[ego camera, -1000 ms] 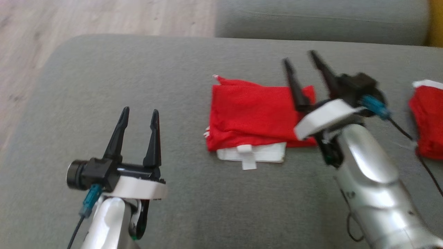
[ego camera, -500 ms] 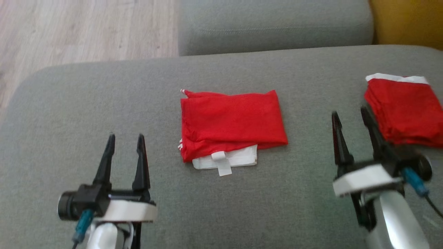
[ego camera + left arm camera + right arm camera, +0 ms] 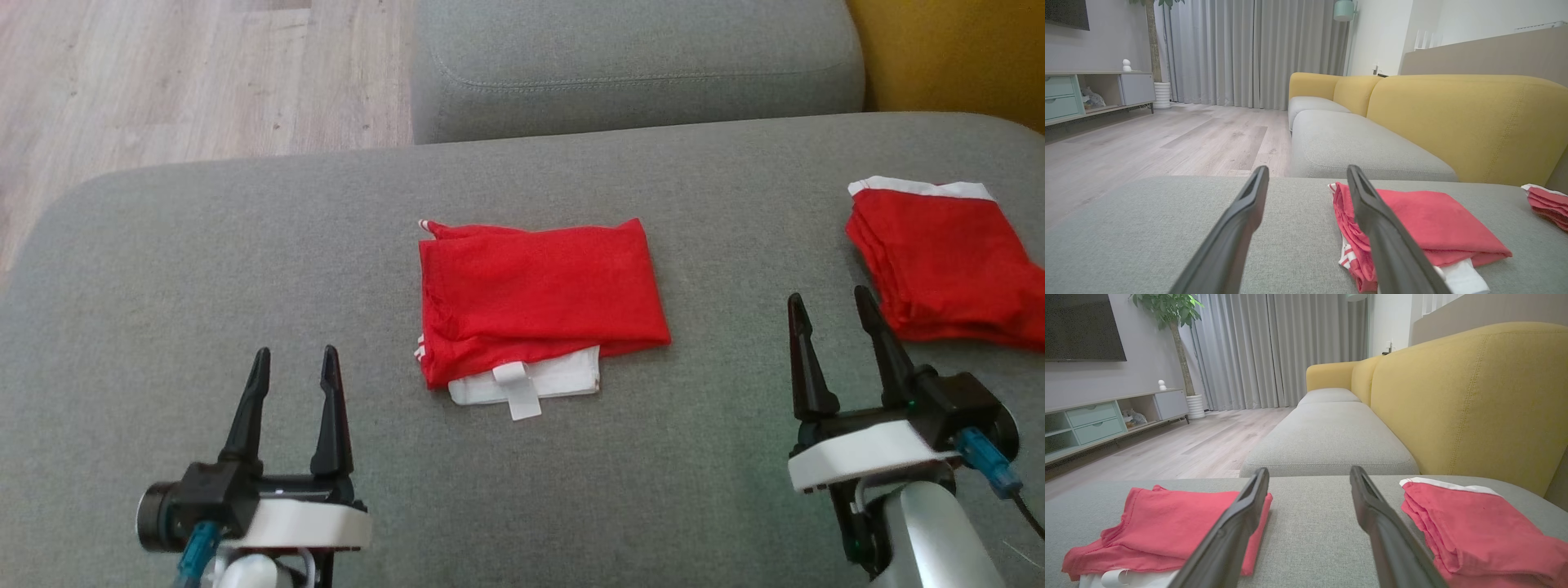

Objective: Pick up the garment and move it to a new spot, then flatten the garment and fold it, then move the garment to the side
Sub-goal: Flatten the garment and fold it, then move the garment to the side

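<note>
I see both my left gripper (image 3: pixel 294 353) and right gripper (image 3: pixel 829 300) spread wide and empty, the folded red garment (image 3: pixel 535 294) lying at twelve o'clock between them.

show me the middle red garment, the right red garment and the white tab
middle red garment (image 3: pixel 539 290), head view, centre of its top layer
right red garment (image 3: pixel 947 261), head view, centre of its top layer
white tab (image 3: pixel 518 394), head view, middle of the strip

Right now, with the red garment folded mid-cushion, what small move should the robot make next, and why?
Probably reach the right claw toward the near right edge of the folded garment. It lies folded in the middle, not at the side, that claw hangs open and empty beside it, and a second folded garment already sits off to the right.
</note>
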Controlling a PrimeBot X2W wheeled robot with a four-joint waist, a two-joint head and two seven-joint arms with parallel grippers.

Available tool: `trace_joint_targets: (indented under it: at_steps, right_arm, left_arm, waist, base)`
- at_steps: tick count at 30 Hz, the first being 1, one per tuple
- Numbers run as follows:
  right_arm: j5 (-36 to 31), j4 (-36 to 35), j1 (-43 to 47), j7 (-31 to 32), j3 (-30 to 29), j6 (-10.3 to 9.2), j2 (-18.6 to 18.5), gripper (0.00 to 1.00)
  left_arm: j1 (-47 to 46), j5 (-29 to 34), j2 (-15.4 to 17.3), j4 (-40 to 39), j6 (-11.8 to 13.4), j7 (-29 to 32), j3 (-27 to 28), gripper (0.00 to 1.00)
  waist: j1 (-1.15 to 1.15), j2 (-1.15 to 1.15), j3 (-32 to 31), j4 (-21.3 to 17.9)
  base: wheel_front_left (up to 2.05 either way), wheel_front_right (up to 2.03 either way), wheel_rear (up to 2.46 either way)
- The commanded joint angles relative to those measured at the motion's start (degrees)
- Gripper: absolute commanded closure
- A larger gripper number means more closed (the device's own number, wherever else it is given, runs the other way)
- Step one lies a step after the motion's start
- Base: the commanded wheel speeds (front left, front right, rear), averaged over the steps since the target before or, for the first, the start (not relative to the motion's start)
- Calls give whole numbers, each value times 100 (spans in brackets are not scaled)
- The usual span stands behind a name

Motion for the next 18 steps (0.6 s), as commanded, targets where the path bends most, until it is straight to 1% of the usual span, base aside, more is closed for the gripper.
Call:
trace_joint_targets:
  at_steps: [1, 8, 13, 16, 18]
  right_arm:
    - [24, -189, -184, -62, 138, -5, 4, 0]
    - [51, -70, -275, -62, 95, -5, 4, 0]
    - [48, 82, -638, -30, 162, -5, 4, 0]
    - [20, 310, -971, 130, 199, -5, 4, 0]
    - [70, 588, -1226, 307, 236, -5, 4, 0]
  left_arm:
    - [-232, -19, 20, -200, 45, -30, 161, 0]
    - [-362, -7, 20, -203, 13, -30, -26, 0]
    - [-501, -21, 20, -221, -10, -30, -157, 0]
    - [-638, -22, 20, -232, -32, -30, -243, 0]
    - [-738, -26, 20, -223, -49, -30, -288, 0]
  waist:
    - [0, 0, -5, 8]
    - [0, 0, 130, 168]
    - [0, 0, 438, 361]
    - [0, 0, 692, 512]
    - [0, 0, 843, 607]
  base:
    - [0, 0, 0]
    - [0, 0, 0]
    - [0, 0, 0]
    - [0, 0, 0]
    - [0, 0, 0]
